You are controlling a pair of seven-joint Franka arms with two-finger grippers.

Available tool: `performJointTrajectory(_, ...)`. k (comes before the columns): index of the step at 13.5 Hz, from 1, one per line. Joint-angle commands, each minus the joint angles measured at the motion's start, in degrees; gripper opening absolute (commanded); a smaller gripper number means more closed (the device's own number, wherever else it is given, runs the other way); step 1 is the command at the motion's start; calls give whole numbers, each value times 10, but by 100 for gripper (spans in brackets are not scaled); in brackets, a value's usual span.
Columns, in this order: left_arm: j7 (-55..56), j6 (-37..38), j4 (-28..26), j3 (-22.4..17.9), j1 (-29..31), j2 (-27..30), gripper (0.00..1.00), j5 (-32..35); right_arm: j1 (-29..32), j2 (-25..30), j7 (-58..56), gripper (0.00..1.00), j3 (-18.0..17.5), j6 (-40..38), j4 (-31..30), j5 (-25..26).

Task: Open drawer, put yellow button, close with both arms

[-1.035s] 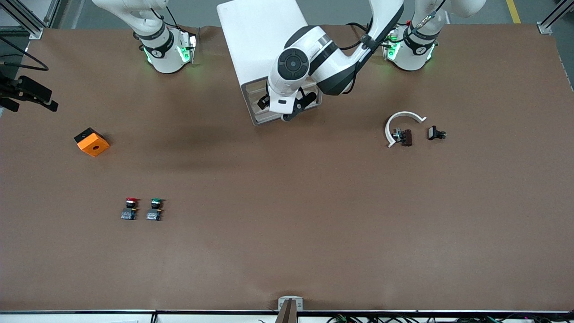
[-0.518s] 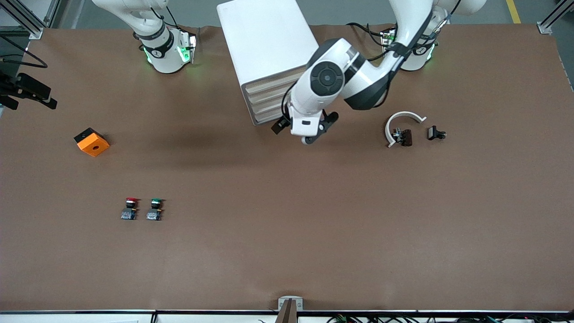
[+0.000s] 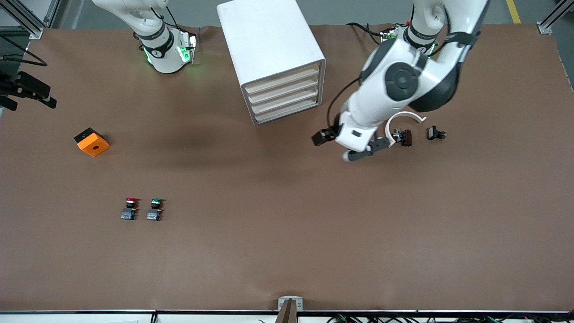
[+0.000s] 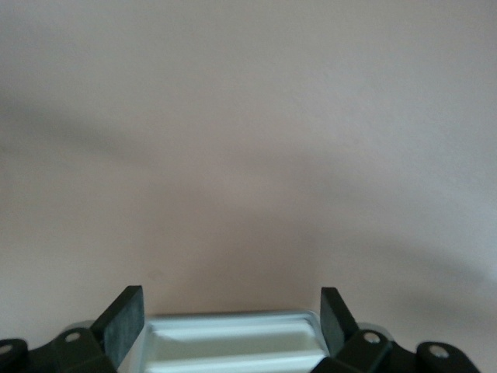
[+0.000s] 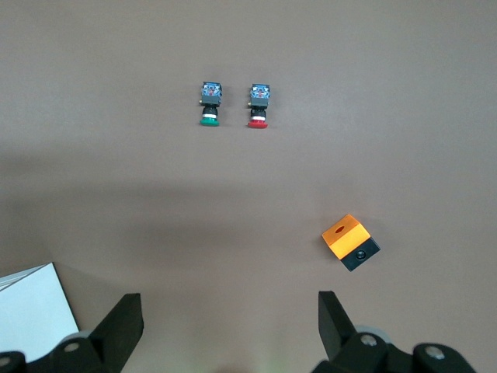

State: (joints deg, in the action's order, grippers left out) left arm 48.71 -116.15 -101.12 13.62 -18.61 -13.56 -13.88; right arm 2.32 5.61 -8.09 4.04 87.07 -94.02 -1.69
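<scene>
Front view, near edge first: red btn (image 3: 130,208) and green btn (image 3: 155,209) are sitting side by side on the table (image 3: 287,251), toward the right arm's end. The orange block (image 3: 91,141) is lying closer to that end's edge.

The yellow btn isn't showing anywhere on the table. All drawers (image 3: 283,96) are sitting flush, so prob. it's lying inside and the job looks about done.

The left gripper (image 3: 365,150) is hanging over bare table between the cabinet (image 3: 269,49) and the white curved piece (image 3: 403,117), w/ a small black part (image 3: 436,133) just past it. Its fingers (image 4: 124,318) are standing wide apart w/ nothing between, i.e. clear of the drawer fronts.

The cabinet is standing mid-way along the bases' edge.

The right gripper (image 5: 229,318) is waiting high over its own end, spread wide and carrying nothing, looking down on both btns and the block.
</scene>
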Motion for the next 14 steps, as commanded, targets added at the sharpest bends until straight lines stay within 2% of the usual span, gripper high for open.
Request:
performJointTrajectory(1,-47,-2,-79,4,70,83,100,11,4,14,-1,100,-1,1,-12,-1)
performJointTrajectory(3,-74,3,-96,8,143,112,100,20,4,14,1,100,-2,-5,-7,-1)
performJointTrajectory(8,-364,84,-78,5,277,132,100,23,4,13,3,100,-2,-18,1,1)
performJointTrajectory(12,-476,121,-76,2,341,193,100,24,-3,13,32,100,-9,-21,1,1)
performJointTrajectory(13,-485,121,-73,3,345,196,100,35,-2,13,28,100,-9,-21,1,1)
performJointTrajectory(14,-485,122,-51,8,345,192,100,76,-2,13,26,100,-9,-20,0,1)
